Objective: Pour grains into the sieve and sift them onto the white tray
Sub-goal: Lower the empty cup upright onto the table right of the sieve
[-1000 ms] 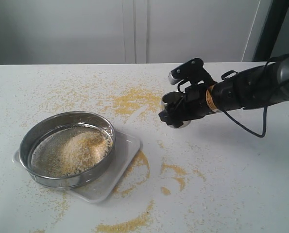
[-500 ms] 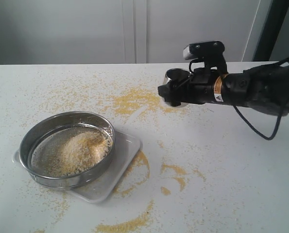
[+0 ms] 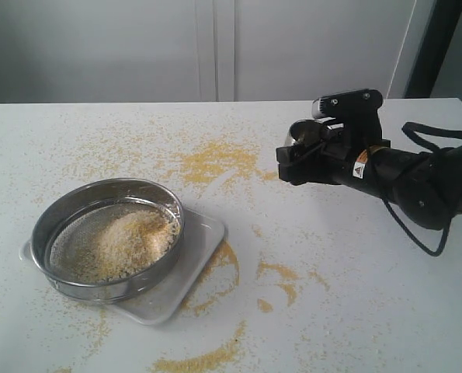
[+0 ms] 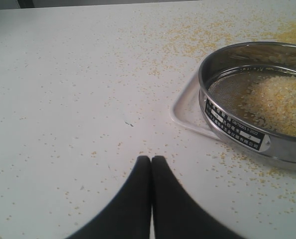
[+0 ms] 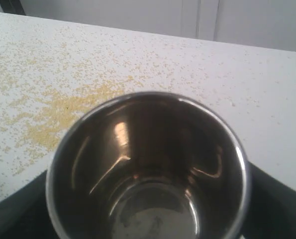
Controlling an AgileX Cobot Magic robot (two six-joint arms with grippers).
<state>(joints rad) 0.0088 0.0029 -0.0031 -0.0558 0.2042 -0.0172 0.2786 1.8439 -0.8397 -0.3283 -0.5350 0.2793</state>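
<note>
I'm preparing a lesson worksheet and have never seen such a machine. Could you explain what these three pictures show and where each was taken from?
This is a robot with two arms, each ending in jaws and carrying a small camera at its wrist. The wide picture comes from a separate camera watching the table. There a round sieve stands on a white tray, with a heap of grains inside; yellow granules lie scattered around. The right arm holds a steel cup in its jaws; its wrist picture looks straight into the cup, which appears empty. The left wrist picture shows that arm's black jaws pressed shut, holding nothing, with the sieve and tray nearby.
</note>
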